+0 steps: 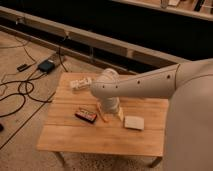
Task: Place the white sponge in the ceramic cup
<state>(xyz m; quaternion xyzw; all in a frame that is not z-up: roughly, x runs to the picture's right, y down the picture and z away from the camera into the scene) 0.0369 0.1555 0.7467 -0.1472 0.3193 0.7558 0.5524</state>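
The end effector (112, 115) hung low over the middle of the table (100, 142), beneath the bent white arm (142, 85). It was spread wide and held nothing. Just to its right lay the white sponge (133, 122), flat on the wood toward the right edge, untouched. Just to its left lay a thin orange item (102, 116) and a black-and-red bar (86, 115). A whitish labelled package (80, 83) sat near the back left corner. The ceramic cup could not be made out; the arm may have hidden it.

The task appeared to be at step 1, the reach for the sponge. The next move likely called for a shift right, a descent and a firm close on the sponge.

The table was pale wood on a speckled floor (20, 135), with black cables (17, 95) trailing at the left and a dark wall behind.
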